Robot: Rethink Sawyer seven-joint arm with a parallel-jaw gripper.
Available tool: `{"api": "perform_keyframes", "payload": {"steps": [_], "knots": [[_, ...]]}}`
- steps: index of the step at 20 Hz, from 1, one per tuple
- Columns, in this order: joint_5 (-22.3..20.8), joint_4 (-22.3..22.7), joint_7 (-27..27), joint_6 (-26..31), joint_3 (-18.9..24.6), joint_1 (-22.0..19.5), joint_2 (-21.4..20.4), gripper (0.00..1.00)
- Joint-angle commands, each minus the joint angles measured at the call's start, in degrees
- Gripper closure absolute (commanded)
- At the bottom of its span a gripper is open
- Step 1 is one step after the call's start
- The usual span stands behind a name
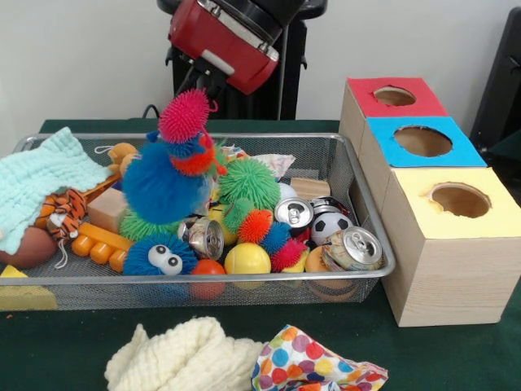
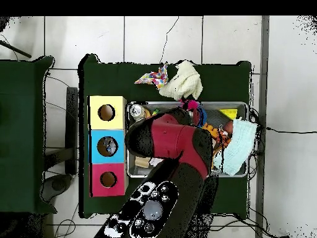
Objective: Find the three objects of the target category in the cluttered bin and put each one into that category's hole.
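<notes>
1. A silver wire-mesh bin (image 1: 370, 213) full of toys and cans sits on a dark green tabletop (image 1: 456, 358).
2. A red and black robot arm (image 1: 224, 32) reaches down over the bin's far side. Its pincer is closed on raised toys.
3. Just below the arm, a cluster of spiky rubber balls stands above the pile: a pink spiky ball (image 1: 184, 116) on top, with a large blue spiky ball (image 1: 160, 187) beneath it.
4. A green spiky ball (image 1: 250, 182) lies near the bin's middle.
5. Three silver drink cans lie toward the bin's front right: one crushed can (image 1: 355, 248) at the front right corner, one can (image 1: 293, 213) near the middle, and one can (image 1: 207, 237) nearer the front edge.
6. A smooth yellow ball (image 1: 247, 259) rests against the bin's front edge.
7. A pale mint knitted cloth (image 1: 41, 179) drapes over the bin's left end.
8. Just beside the bin's right end stands a row of three wooden boxes, each with a round hole: a yellow-topped box (image 1: 456, 208), a blue-topped box (image 1: 423, 142) and a red-topped box (image 1: 395, 96).
9. A cream knitted cloth (image 1: 183, 354) and a polka-dot cloth (image 1: 313, 366) lie at the tabletop's front edge.
</notes>
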Motion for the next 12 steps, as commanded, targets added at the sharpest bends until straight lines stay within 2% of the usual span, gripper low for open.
{"api": "perform_keyframes", "payload": {"steps": [1,3,6,12], "knots": [[3.5,0.5,16.0,2.0,1.0,0.5,3.5,1.00],[4.2,-0.5,15.6,2.2,2.1,1.2,4.6,1.00],[5.6,-1.9,16.5,4.4,1.0,2.6,6.1,1.00],[7.0,-3.0,16.2,5.2,-0.7,4.5,7.8,1.00]]}}
